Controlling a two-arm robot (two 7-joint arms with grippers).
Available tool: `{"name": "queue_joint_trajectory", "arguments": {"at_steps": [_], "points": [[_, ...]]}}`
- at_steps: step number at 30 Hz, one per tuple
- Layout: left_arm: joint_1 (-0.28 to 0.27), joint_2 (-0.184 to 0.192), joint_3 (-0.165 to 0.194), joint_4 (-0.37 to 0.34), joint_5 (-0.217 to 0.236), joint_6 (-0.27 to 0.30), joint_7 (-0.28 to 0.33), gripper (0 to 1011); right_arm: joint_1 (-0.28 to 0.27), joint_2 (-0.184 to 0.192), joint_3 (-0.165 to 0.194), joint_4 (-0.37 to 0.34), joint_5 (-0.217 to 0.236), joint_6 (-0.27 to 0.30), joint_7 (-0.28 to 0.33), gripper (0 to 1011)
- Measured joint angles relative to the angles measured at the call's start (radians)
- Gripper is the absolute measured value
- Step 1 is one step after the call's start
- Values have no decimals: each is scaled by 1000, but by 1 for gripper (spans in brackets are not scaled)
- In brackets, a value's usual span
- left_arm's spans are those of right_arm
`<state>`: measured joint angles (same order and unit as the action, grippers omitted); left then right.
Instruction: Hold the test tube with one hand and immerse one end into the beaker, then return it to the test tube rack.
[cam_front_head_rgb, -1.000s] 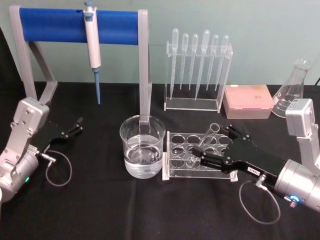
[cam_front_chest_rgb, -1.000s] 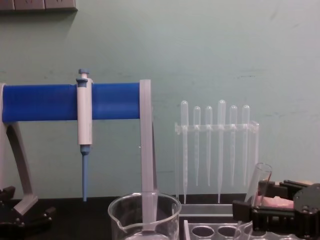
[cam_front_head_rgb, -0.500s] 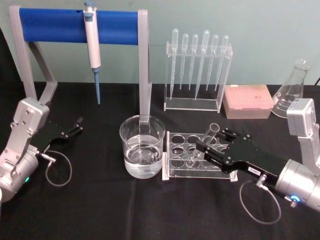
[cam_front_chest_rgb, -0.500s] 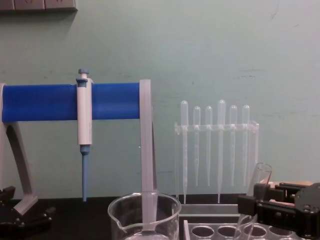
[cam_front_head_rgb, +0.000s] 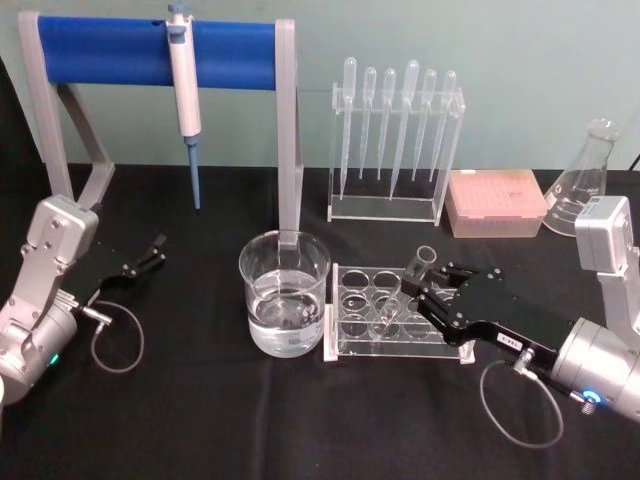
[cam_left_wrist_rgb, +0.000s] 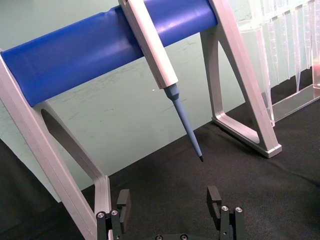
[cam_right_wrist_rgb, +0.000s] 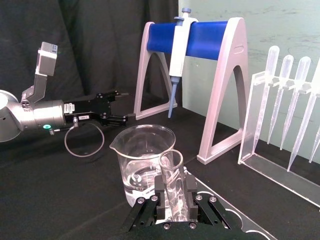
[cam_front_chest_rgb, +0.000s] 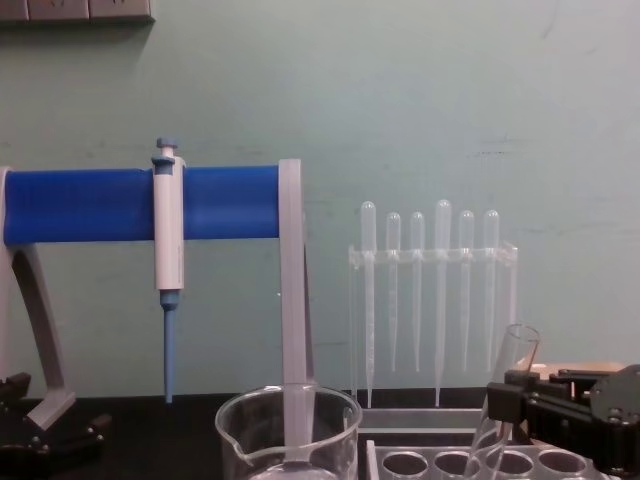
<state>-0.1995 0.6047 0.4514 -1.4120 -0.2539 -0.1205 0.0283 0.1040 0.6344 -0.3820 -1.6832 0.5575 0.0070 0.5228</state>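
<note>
Stationary right hand (cam_front_head_rgb: 432, 300), clamping tilted test tube (cam_front_head_rgb: 402, 292), beaker (cam_right_wrist_rgb: 142, 162) behind it

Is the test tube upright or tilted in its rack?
Tilted. In the head view the test tube leans in the rack, rim toward the right gripper, whose fingers flank it.

The head view looks down and forward over the black cloth tabletop (cam_front_head_rgb: 200, 420), while the chest view sits low, facing level toward the green wall. Both share the clear glass beaker (cam_front_head_rgb: 285, 305) (cam_front_chest_rgb: 290, 435) and blue-barred pipette stand (cam_front_head_rgb: 150, 52) (cam_front_chest_rgb: 100, 204). Each wrist view looks close along its own fingers; the right one also takes in that beaker (cam_right_wrist_rgb: 142, 160) and stand (cam_right_wrist_rgb: 210, 40).
</note>
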Motion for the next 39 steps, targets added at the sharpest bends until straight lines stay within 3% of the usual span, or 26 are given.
{"name": "queue_joint_trajectory", "arguments": {"at_steps": [12, 19, 22, 28, 39], "points": [[0, 0, 0, 0, 0, 0, 0, 1000, 25, 25, 13, -32, -7, 32, 16, 239], [0, 0, 0, 0, 0, 0, 0, 1000, 73, 85, 22, -104, 6, 119, 44, 241], [0, 0, 0, 0, 0, 0, 0, 1000, 112, 121, 22, -142, 22, 186, 55, 241], [0, 0, 0, 0, 0, 0, 0, 1000, 177, 157, 18, -171, 55, 286, 62, 239], [0, 0, 0, 0, 0, 0, 0, 1000, 267, 184, -3, -172, 81, 349, 67, 241]]}}
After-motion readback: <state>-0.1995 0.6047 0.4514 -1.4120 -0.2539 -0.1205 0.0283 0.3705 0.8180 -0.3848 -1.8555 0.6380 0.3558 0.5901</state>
